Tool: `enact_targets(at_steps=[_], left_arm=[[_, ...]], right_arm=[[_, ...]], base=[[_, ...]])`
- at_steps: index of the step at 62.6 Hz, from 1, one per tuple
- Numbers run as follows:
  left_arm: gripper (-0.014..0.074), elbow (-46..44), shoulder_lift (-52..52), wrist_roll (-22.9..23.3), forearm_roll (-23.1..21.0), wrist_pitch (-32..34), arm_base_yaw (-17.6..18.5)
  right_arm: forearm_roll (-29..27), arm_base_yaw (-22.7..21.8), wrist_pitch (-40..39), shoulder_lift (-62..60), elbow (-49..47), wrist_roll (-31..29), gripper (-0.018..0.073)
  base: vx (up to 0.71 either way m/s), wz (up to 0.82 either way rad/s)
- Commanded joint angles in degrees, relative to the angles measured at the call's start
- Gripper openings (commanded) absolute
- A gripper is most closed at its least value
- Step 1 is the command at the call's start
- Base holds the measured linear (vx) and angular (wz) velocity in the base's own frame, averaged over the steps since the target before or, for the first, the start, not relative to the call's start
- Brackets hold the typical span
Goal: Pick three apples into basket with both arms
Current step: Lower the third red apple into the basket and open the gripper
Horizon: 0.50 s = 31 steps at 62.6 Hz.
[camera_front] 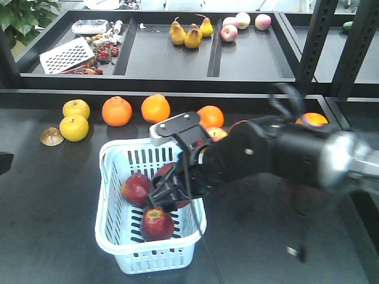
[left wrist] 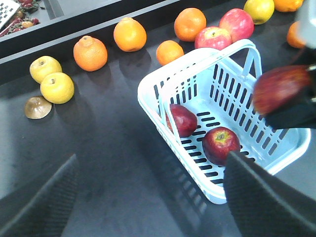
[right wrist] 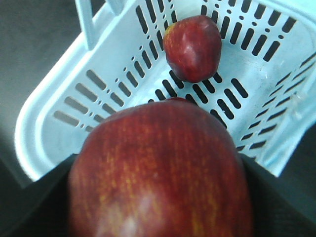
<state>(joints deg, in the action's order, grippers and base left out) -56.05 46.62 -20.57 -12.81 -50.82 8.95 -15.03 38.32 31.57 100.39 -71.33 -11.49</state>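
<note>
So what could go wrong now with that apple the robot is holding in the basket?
1. The right gripper holds the third apple low inside the basket, beside the two apples already there: one at, one at. Let go here, it might roll against one and bruise.
2. The arm hangs close to the basket's rim and hoop handle; pulling back carelessly, it could catch them and tip the basket.
</note>
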Motion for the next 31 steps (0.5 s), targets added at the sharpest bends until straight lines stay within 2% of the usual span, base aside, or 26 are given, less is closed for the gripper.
enact_targets(at_steps=[1,6,15,31], left_arm=[[0.0565,-1.4,-0.3,0.5,-0.9,3.5,0.0],[0.0565,-1.4,-0.3,0.5,-0.9,3.5,0.0],[0.0565,-1.4,-0.3,0.5,-0.9,3.5,0.0],[0.0565,-1.4,-0.3,0.5,-0.9,3.5,0.0]], right_arm=[[-0.1,-0.1,-2.3,-1.3,-3.3,-0.4,0.0515],[-0.1,-0.1,-2.6,-1.3,-3.3,-0.4,0.0613],[0.0,-0.3,-2.4,-1.3,-3.3,-0.3,0.0694],[1.1,-2.6,1.6,-2.9,-3.3,2.2,0.0657]], base=[[0.00,0.00],[0.00,0.00],[0.00,0.00],[0.00,0.00]])
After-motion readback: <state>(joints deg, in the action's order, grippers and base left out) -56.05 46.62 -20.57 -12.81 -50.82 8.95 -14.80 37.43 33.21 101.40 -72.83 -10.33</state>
